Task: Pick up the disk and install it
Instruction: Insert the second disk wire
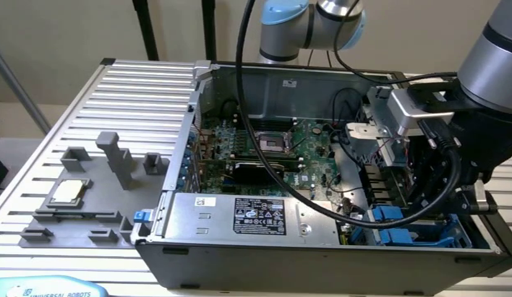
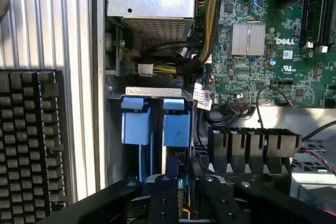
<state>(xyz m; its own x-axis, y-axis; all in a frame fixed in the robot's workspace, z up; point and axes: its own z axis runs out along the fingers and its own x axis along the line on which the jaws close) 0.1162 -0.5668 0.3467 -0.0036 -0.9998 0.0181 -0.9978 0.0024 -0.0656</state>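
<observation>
Blue disk (image 2: pixel 157 124) carriers stand upright in the computer case (image 1: pixel 239 260) bay, slotted in. Above them hangs the hand (image 2: pixel 181 198); it is partly open and grips nothing.

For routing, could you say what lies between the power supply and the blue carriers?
Black cables and a white connector, seen in the wrist view.

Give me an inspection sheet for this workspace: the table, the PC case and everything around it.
Surface: slatted metal table, carrying an open computer case.
Job's things: blue disk carriers seated in the drive bay.
Clutter: square chip on grey fixture; keyboard.
End effector: low over the drive bay.
Cables: black cable looping across the case.
Surroundings: black poles behind the table.
</observation>
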